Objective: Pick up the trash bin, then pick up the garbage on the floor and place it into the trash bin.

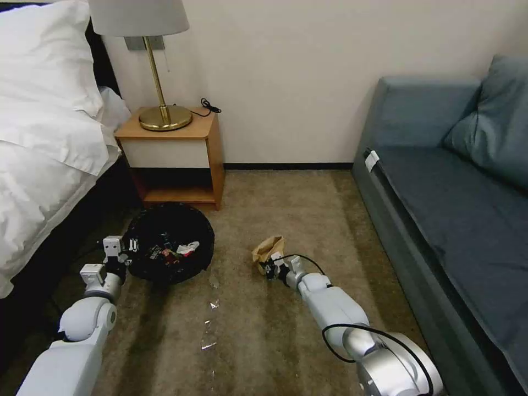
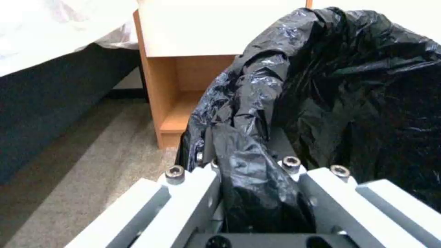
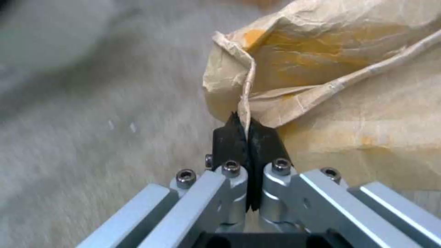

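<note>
Left gripper (image 1: 127, 252): clamped on the bag-covered rim of the trash bin, at the bin's left edge in the head view; the left wrist view shows its fingers (image 2: 193, 182) closed on a fold of black plastic.
Trash bin (image 1: 168, 242): on the carpet just in front of the nightstand and beside the bed, its black liner (image 2: 321, 86) draped over the rim; wrappers (image 1: 176, 252), red and white among them, lie inside.
Right gripper (image 1: 270, 268): low over the carpet to the right of the bin, black pads (image 3: 229, 141) pressed together on a creased edge of the paper bag.
Paper bag (image 3: 349, 89): crumpled, tan, at the gripper's tip, well apart from the bin; whether it rests on the carpet or is lifted cannot be told.
Carpet (image 1: 247, 341): beige-brown, with a pale streak and a few small shiny scraps (image 1: 209, 330) between the two arms.
Nightstand (image 1: 173, 157): wooden, against the wall, carrying a brass lamp (image 1: 159, 82).
Sofa (image 1: 456, 209): grey-blue, along the right side.
</note>
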